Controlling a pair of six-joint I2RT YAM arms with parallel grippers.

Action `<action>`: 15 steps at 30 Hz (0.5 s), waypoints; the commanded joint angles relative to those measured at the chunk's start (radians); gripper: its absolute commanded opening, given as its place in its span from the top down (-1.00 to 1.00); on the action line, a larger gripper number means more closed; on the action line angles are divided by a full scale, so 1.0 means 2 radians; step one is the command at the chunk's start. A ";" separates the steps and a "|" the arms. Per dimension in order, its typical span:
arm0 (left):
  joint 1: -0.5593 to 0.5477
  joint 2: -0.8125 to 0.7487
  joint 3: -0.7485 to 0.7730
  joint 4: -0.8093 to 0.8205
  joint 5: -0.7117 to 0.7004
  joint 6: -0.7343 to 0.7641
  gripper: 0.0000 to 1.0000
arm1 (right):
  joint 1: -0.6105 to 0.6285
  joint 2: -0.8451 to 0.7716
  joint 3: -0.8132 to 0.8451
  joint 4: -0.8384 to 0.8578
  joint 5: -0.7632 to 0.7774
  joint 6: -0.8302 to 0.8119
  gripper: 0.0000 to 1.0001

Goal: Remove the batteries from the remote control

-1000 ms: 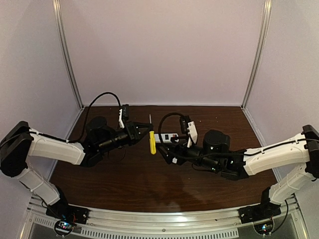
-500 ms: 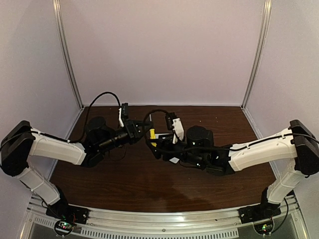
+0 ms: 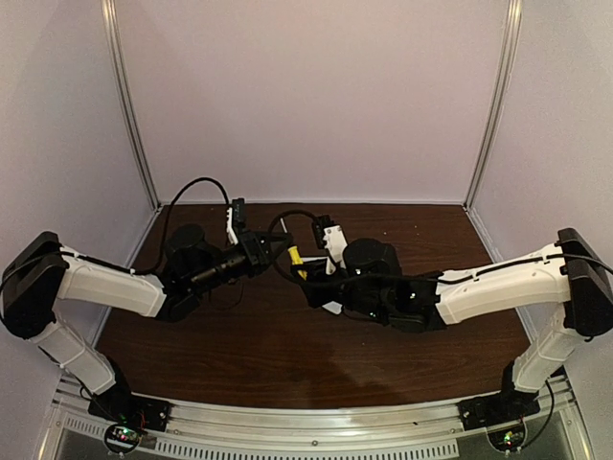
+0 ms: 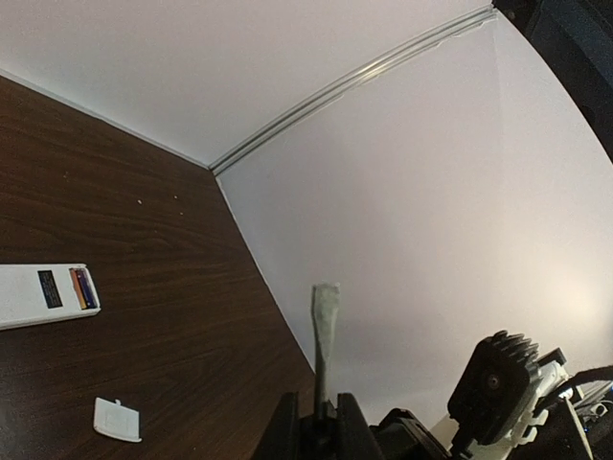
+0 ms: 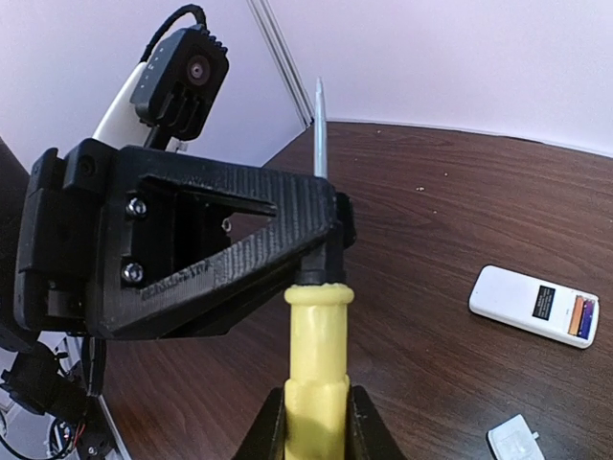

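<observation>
Left gripper [image 4: 318, 428] clamped on screwdriver [image 5: 316, 326] shaft, right gripper [image 5: 316, 431] on handle — remote control [image 5: 533, 307] apart on table [image 5: 431, 220].

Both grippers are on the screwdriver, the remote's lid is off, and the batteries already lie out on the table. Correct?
Not quite: the batteries are still inside the remote control's open compartment, not out on the table. The right wrist view shows this. The rest holds.
</observation>
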 commanded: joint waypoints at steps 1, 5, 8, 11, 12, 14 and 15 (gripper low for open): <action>0.002 0.001 0.012 -0.010 -0.004 0.011 0.95 | 0.003 0.006 0.022 -0.041 0.009 -0.009 0.91; 0.002 -0.008 0.014 -0.034 0.006 0.035 0.53 | 0.002 -0.009 0.018 -0.049 0.003 -0.018 1.00; 0.002 -0.025 0.015 -0.063 0.016 0.066 -0.02 | -0.003 -0.026 0.014 -0.063 -0.012 -0.027 1.00; 0.002 -0.048 0.020 -0.112 0.035 0.105 -0.54 | -0.015 -0.042 0.009 -0.077 -0.037 -0.027 1.00; 0.003 -0.054 0.028 -0.139 0.042 0.122 -0.63 | -0.020 -0.050 0.006 -0.080 -0.048 -0.027 1.00; 0.004 -0.068 0.038 -0.183 0.052 0.155 -0.71 | -0.035 -0.065 -0.008 -0.082 -0.076 -0.032 1.00; 0.007 -0.075 0.040 -0.199 0.057 0.170 -0.73 | -0.041 -0.074 -0.014 -0.084 -0.093 -0.036 1.00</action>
